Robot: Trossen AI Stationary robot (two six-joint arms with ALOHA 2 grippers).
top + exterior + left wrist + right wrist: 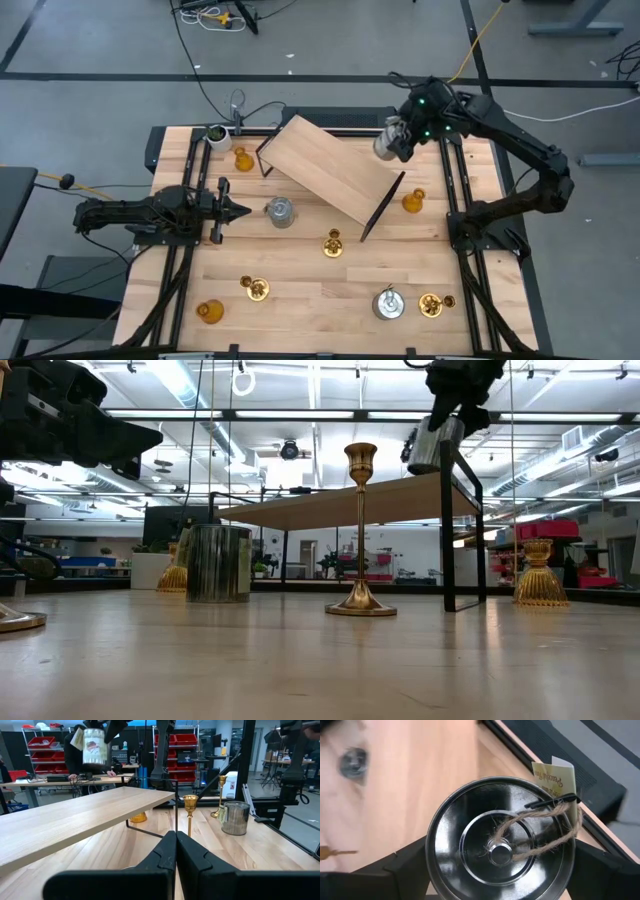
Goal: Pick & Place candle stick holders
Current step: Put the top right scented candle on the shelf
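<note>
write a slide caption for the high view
Right gripper holds a silver cylinder above the wooden shelf; left gripper waits shut.

on the counter [330, 310] a small raised shelf [330, 165] sits at the middle rear. the right tool [393, 140] holds a metal cylinder [386, 141] above the shelf's right end; another cylinder [280, 211] stands left of the shelf, before the left tool [243, 211].

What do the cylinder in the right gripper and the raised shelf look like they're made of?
The cylinder looks like polished silver metal: mirror-like glare, pressed rings, twine-tied paper tag. The raised shelf looks like pale unfinished wood, with visible grain, on thin black legs, probably metal.
</note>
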